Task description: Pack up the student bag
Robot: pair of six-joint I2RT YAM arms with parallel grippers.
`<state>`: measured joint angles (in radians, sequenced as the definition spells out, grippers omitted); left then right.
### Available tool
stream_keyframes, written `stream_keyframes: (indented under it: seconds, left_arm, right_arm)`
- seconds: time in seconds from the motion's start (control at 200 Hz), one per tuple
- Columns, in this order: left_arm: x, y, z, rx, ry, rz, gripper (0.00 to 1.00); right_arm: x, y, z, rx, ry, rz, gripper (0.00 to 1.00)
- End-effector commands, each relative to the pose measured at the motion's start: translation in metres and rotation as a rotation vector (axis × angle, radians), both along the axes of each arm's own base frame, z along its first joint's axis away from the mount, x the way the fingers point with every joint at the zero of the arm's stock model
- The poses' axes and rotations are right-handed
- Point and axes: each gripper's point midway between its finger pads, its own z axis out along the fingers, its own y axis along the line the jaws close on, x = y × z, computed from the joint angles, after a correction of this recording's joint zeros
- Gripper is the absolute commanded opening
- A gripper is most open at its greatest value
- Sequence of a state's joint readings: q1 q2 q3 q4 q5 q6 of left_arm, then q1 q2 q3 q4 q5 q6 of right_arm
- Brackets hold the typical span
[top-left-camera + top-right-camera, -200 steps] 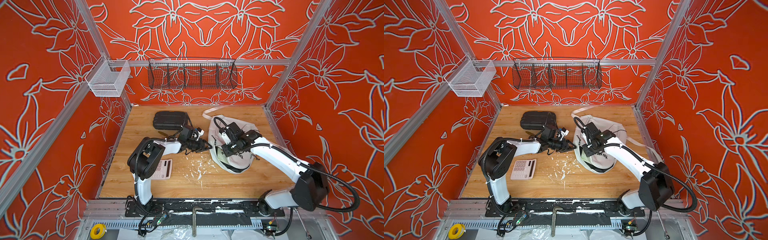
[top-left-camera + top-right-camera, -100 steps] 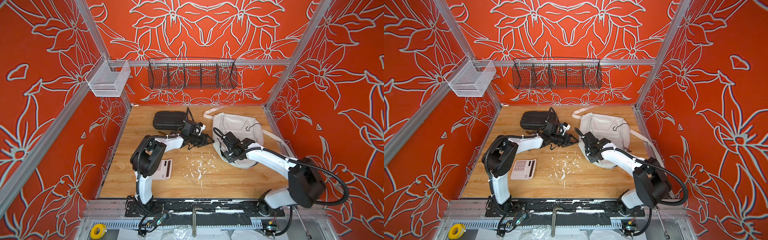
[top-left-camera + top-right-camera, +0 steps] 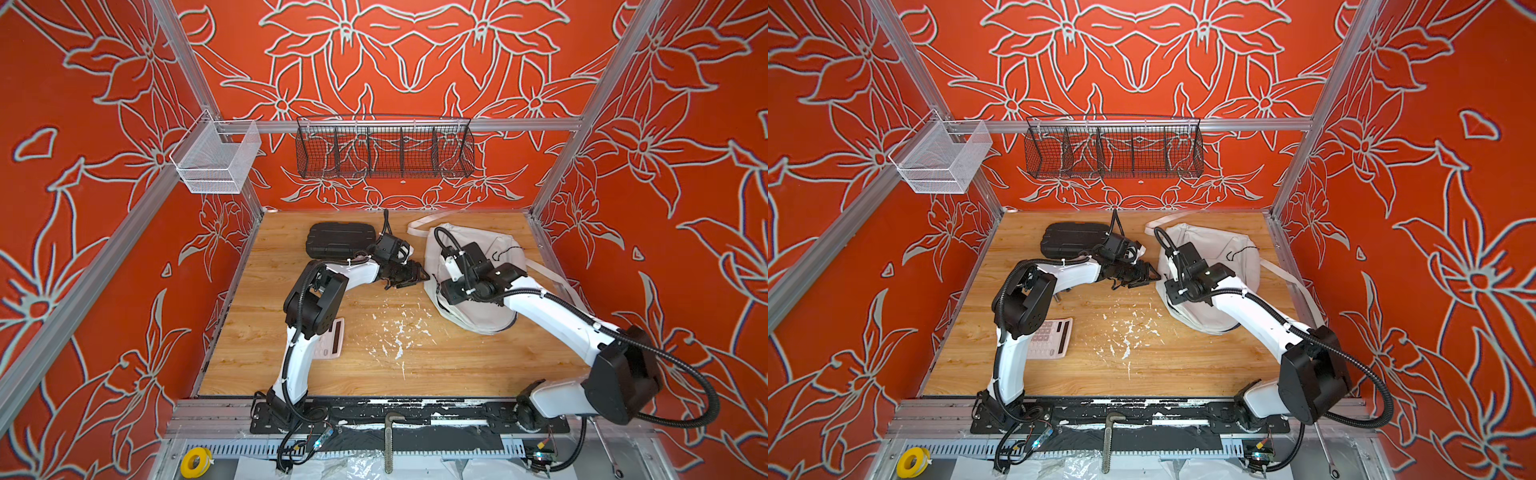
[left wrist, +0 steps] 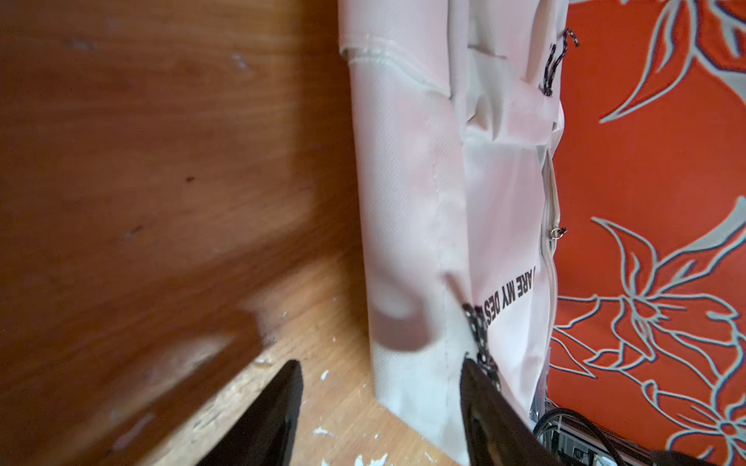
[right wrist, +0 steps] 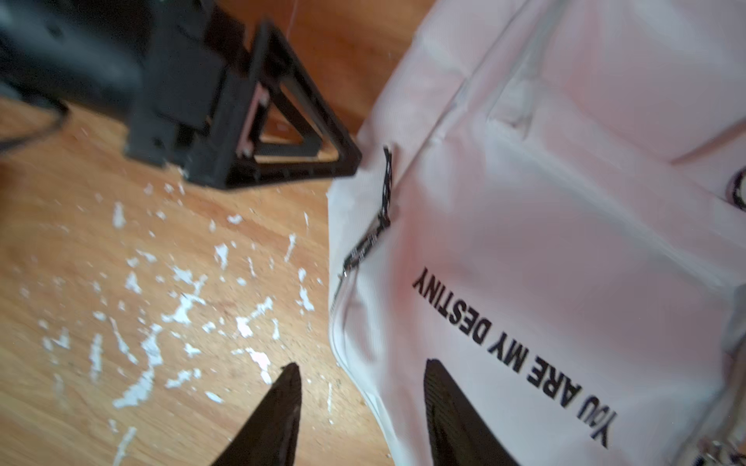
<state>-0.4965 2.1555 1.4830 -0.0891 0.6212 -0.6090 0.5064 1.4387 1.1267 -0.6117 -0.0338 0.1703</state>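
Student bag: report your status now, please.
Left gripper open, right gripper open, both at student bag edge. Bag lies on table. Black case lies apart.

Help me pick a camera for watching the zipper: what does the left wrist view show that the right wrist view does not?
Only the left wrist view shows the red flower-patterned wall, a black cord beside it, and a small metal ring on a zipper. Only the right wrist view shows the whole black "YOU ARE MY DESTINY" print and the left gripper from outside, its tip beside the cord zipper pull. Both show the large white fabric backpack, that zipper pull, the wooden table with white flecks, and the camera's own open jaws.
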Motion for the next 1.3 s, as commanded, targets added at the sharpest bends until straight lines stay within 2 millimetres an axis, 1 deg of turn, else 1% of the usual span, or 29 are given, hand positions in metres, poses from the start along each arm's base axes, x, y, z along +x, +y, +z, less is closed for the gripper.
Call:
stream_keyframes:
  seconds: [0.0, 0.09, 0.19, 0.345, 0.43, 0.555, 0.661, 0.781, 0.896, 0.991, 1.071, 1.201, 1.291]
  left_arm:
    - [0.008, 0.001, 0.007, -0.001, -0.004, 0.021, 0.61]
    - [0.010, 0.003, 0.012, 0.003, -0.008, 0.029, 0.61]
    - [0.013, 0.011, 0.019, 0.016, -0.019, 0.061, 0.62]
    - [0.018, 0.021, 0.031, 0.008, -0.034, 0.098, 0.62]
    - [0.020, 0.021, 0.037, 0.009, -0.040, 0.096, 0.62]
    - [0.022, 0.017, 0.045, -0.003, -0.046, 0.084, 0.65]
    - [0.023, 0.016, 0.046, 0.002, -0.052, 0.081, 0.66]
    - [0.021, 0.017, 0.043, 0.007, -0.043, 0.075, 0.67]
    - [0.020, 0.017, 0.041, 0.008, -0.034, 0.073, 0.67]
    - [0.020, 0.017, 0.039, 0.012, -0.033, 0.073, 0.67]
    - [0.021, 0.017, 0.038, 0.016, -0.033, 0.076, 0.68]
    - [0.025, 0.015, 0.035, 0.033, -0.026, 0.071, 0.73]
    - [0.025, 0.009, 0.032, 0.031, -0.019, 0.056, 0.79]
  right_arm:
    - [0.008, 0.014, -0.011, 0.117, 0.108, -0.099, 0.49]
    - [0.015, 0.017, -0.025, 0.143, 0.141, -0.162, 0.48]
    - [0.022, 0.018, -0.039, 0.151, 0.167, -0.227, 0.48]
    - [0.032, 0.014, -0.061, 0.102, 0.179, -0.271, 0.45]
    - [0.036, 0.012, -0.067, 0.079, 0.174, -0.282, 0.43]
    - [0.042, 0.014, -0.073, 0.078, 0.165, -0.275, 0.40]
    - [0.047, 0.020, -0.077, 0.101, 0.167, -0.272, 0.37]
    - [0.053, 0.022, -0.082, 0.117, 0.156, -0.288, 0.31]
    - [0.057, 0.026, -0.082, 0.138, 0.144, -0.278, 0.20]
    - [0.058, 0.029, -0.074, 0.155, 0.116, -0.258, 0.14]
    - [0.057, 0.026, -0.065, 0.150, 0.088, -0.245, 0.09]
    - [0.051, 0.021, -0.049, 0.149, 0.039, -0.211, 0.04]
    - [0.041, 0.027, -0.039, 0.176, 0.014, -0.143, 0.00]
